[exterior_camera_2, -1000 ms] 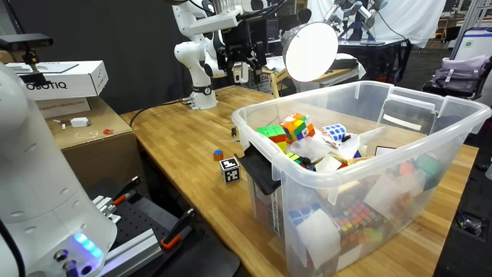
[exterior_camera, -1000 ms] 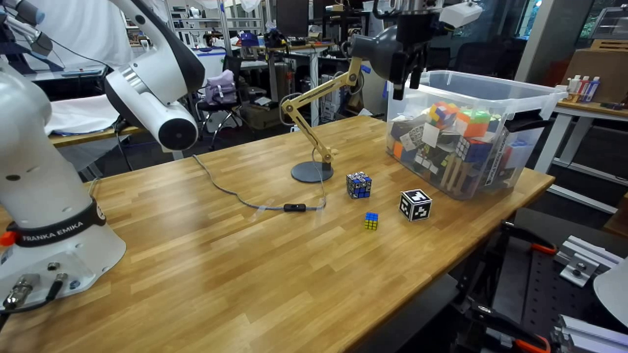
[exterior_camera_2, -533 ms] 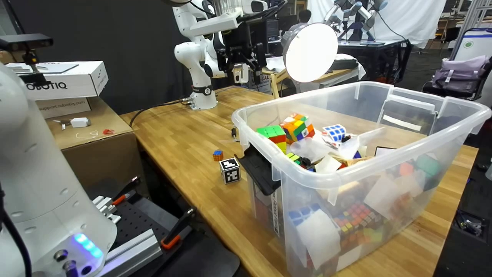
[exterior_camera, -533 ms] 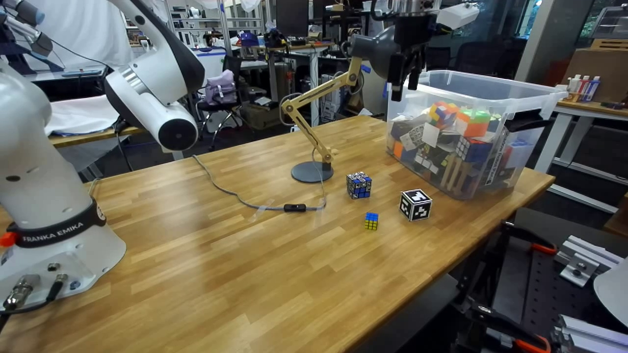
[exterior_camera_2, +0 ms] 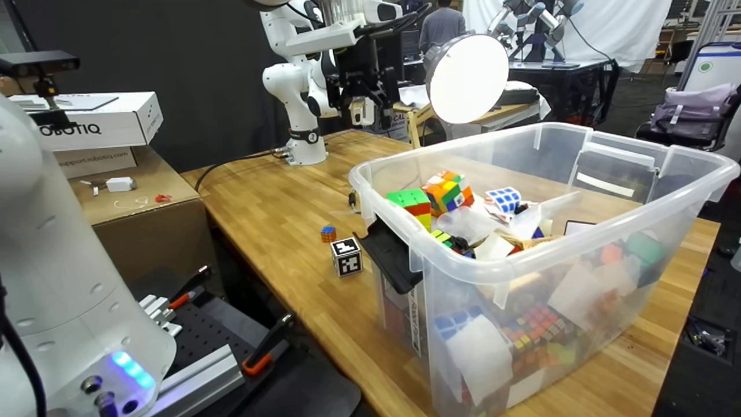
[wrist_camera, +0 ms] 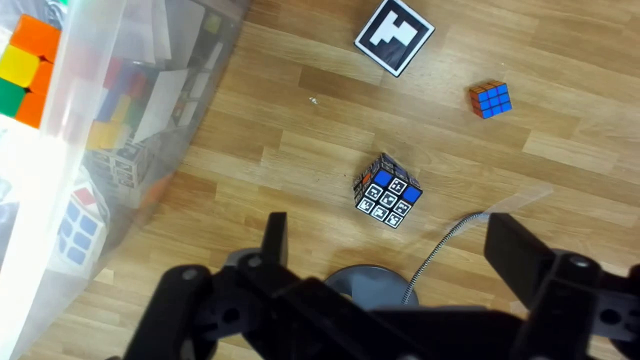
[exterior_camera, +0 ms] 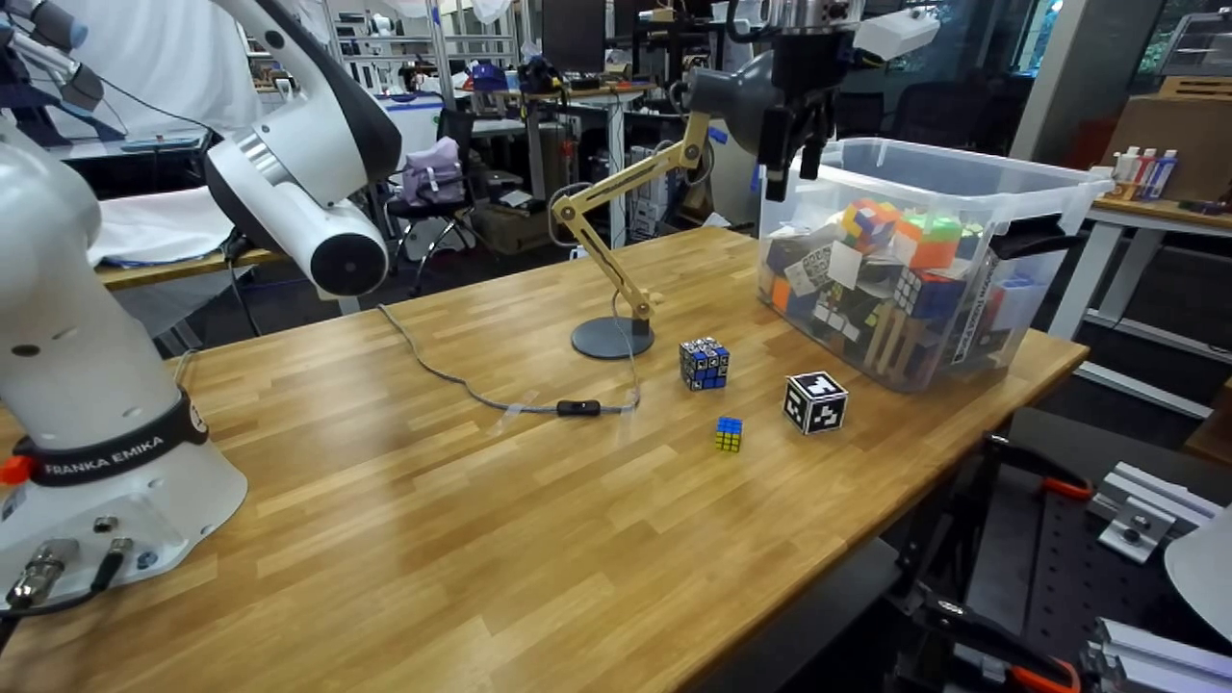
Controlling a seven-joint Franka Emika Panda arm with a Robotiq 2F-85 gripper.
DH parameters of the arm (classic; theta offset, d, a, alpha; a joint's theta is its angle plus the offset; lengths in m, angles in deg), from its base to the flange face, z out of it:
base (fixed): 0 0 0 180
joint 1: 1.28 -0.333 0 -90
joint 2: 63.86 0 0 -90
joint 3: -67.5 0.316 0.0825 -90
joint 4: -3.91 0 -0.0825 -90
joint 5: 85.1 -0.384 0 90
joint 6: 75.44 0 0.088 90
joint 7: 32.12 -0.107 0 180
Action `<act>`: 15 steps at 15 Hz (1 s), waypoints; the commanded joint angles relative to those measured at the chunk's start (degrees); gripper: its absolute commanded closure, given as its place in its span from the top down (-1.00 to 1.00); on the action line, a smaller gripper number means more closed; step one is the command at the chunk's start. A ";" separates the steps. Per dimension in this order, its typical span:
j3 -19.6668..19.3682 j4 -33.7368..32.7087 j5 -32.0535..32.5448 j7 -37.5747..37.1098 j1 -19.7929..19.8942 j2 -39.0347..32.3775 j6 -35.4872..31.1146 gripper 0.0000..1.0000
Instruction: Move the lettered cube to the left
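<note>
The lettered cube (exterior_camera: pixel 704 364), dark blue with pale marked tiles, stands on the wooden table near the lamp base in an exterior view. In the wrist view the lettered cube (wrist_camera: pixel 388 192) shows its marked top, with two plain blue corner tiles. In an exterior view with the bin in front, it does not show. My gripper (exterior_camera: pixel 793 181) hangs high above the table, beside the bin's upper edge. It also shows in an exterior view (exterior_camera_2: pixel 366 120). In the wrist view the gripper (wrist_camera: pixel 387 224) has its fingers wide apart with nothing between them; the cube lies well below.
A black-and-white cube (exterior_camera: pixel 815 403) and a tiny blue-yellow cube (exterior_camera: pixel 729 434) stand near the lettered cube. A clear bin (exterior_camera_2: pixel 544 255) full of puzzles stands beside them. A desk lamp (exterior_camera: pixel 616 191) rises near the gripper. Its cord switch (exterior_camera: pixel 577 408) lies on the table.
My gripper has shifted very slightly to the left and a little down in an exterior view. The cubes have not moved. A person now shows in the background.
</note>
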 commanded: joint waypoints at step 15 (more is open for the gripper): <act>2.73 -5.24 -10.38 -7.78 -1.58 -10.29 -1.95 1.00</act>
